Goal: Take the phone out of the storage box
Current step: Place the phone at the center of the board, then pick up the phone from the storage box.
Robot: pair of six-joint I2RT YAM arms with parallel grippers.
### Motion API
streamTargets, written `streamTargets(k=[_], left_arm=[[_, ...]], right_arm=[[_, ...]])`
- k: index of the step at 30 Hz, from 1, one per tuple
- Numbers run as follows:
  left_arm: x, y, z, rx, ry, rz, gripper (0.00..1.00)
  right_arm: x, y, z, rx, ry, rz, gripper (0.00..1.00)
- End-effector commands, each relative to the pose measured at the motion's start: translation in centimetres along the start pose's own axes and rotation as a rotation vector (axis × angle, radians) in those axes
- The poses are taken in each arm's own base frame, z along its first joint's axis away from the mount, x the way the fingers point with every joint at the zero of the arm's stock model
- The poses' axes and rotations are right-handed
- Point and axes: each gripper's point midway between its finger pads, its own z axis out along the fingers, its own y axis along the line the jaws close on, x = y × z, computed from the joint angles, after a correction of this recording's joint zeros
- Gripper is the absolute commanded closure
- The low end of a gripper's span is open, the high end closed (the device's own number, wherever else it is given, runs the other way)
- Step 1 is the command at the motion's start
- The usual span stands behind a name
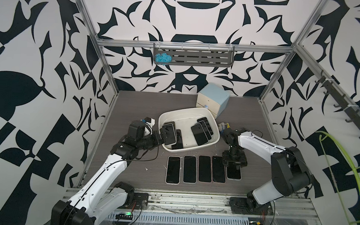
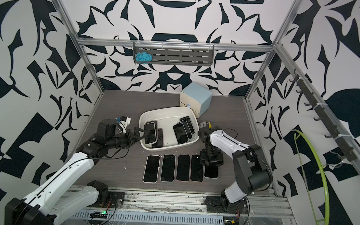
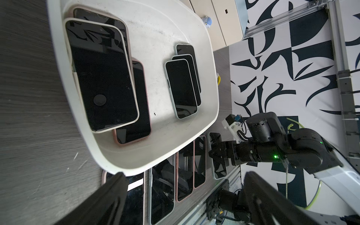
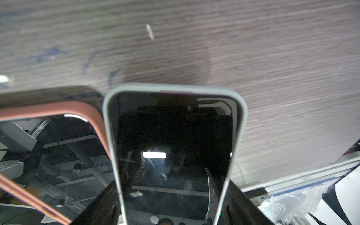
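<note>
Left arm (image 1: 108,166) is hovering at the storage box (image 1: 185,119); right arm (image 1: 258,140) is gripping a phone outside it.
On the surface (image 1: 137,106), the box is holding six phones in two overlapped groups of three, with a row (image 1: 190,169) of five lying in front. The left jaws are standing spread wide and empty at the box's left rim. The white-cased phone (image 3: 101,78), topmost of the nearer group, is lying just ahead of them, its long axis running front to back, crosswise to that arm's reach. The right jaws are pinching the long sides of the pale-cased phone (image 4: 175,146) at the row's right end.
</note>
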Motion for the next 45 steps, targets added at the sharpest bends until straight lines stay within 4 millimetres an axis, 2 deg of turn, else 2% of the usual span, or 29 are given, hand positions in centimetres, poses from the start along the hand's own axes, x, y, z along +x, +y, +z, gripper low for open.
streamTargets(k=[1, 7, 13, 16, 20, 23, 25, 29, 32, 37, 39, 42, 45], left_arm=[[0.1, -0.1, -0.4, -0.012, -0.001, 0.023, 0.0], [0.1, 0.0, -0.4, -0.016, 0.003, 0.031, 0.0], [0.1, 0.2, -0.8, -0.022, -0.003, 0.029, 0.0], [0.2, 0.3, -1.0, -0.024, -0.009, 0.029, 0.0], [0.2, 0.3, -1.1, -0.028, -0.01, 0.026, 0.0], [0.2, 0.4, -1.2, -0.031, -0.011, 0.021, 0.0], [0.1, 0.3, -1.3, -0.031, -0.014, 0.017, 0.0], [0.2, 0.2, -1.6, -0.044, -0.014, 0.015, 0.0], [0.2, 0.2, -2.0, -0.051, -0.017, 0.013, 0.0], [0.4, 0.3, -2.7, -0.065, -0.032, 0.008, 0.0], [0.7, 0.6, -3.0, -0.073, -0.036, 0.0, 0.0], [1.0, 0.8, -3.6, -0.078, -0.052, -0.012, 0.0], [1.4, 1.2, -4.0, -0.088, -0.061, -0.02, 0.0]], right_arm=[[0.6, -0.6, -0.3, 0.031, 0.023, 0.002, 0.42], [1.4, -1.0, 0.5, 0.072, 0.082, 0.003, 0.38], [1.7, -1.5, 0.0, 0.086, 0.082, 0.004, 0.18], [1.5, -1.9, -1.3, 0.084, 0.039, 0.013, 0.12], [0.8, -2.0, -4.2, 0.056, -0.042, 0.031, 0.02], [0.0, -1.8, -6.0, 0.037, -0.087, 0.031, 0.02], [-1.1, -0.1, -7.8, -0.039, -0.158, 0.01, 0.02], [-4.0, 5.4, -12.7, -0.218, -0.331, -0.054, 0.01], [-6.0, 9.4, -14.4, -0.227, -0.391, -0.135, 0.01], [-9.2, 15.0, -13.7, -0.143, -0.353, -0.276, 0.01], [-10.7, 16.9, -12.5, -0.106, -0.327, -0.319, 0.01], [-12.7, 19.1, -11.4, -0.096, -0.325, -0.359, 0.01], [-14.4, 20.0, -10.1, -0.056, -0.322, -0.395, 0.01]])
